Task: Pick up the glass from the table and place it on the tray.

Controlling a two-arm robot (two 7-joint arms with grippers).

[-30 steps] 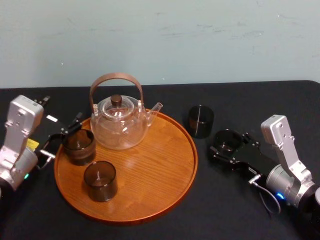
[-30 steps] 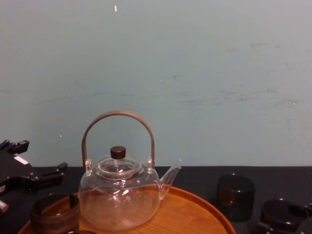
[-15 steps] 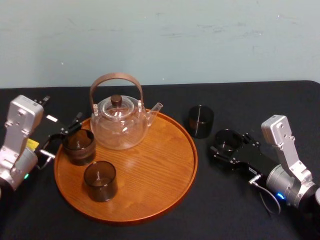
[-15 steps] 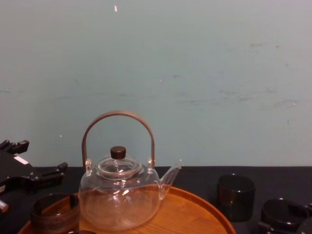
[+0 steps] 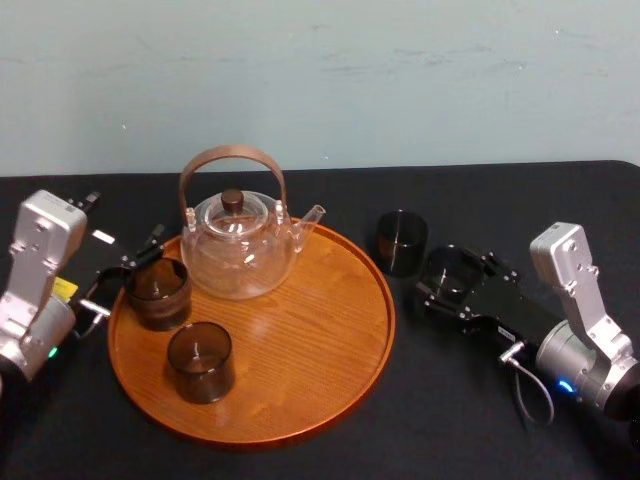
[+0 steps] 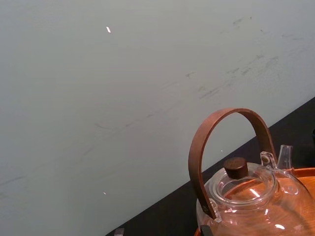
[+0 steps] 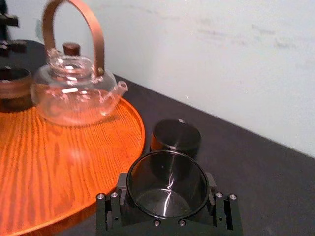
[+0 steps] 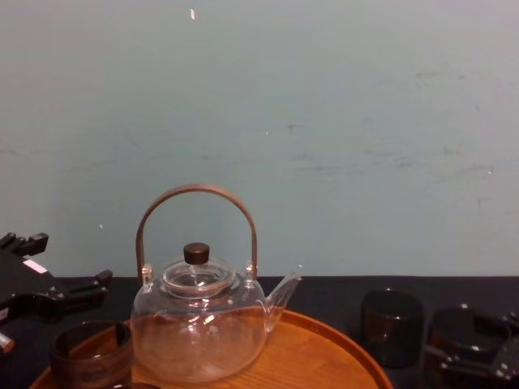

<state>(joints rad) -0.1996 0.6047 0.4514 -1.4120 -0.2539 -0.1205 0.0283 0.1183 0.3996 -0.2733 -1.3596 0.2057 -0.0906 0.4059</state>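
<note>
While the right end effector [image 5: 448, 276] clamps a dark glass [image 5: 456, 268] just right of the tray [image 5: 330, 400], the head view places that glass over the black counter [image 5: 300, 455], outside the tray's rim, with a second dark glass [image 5: 402, 241] just beside it. The left end effector [image 5: 122, 275] sits at the tray's left edge, fingers spread and grasping nothing, near a brown cup [image 5: 157, 292] that stands on the tray with another brown cup [image 5: 200, 362] and a clear teapot [image 5: 240, 250]. The left wrist view takes in the teapot [image 6: 241, 196], with its wooden handle and lid knob. The right wrist view shows the jaws pressed to both sides of the glass [image 7: 167, 183], just off the tray [image 7: 49, 162], with the second dark glass [image 7: 175, 136] just beyond. From the chest view, the held glass [image 8: 464, 331] sits right of the tray [image 8: 324, 356]; whether it touches the counter cannot be told.
</note>
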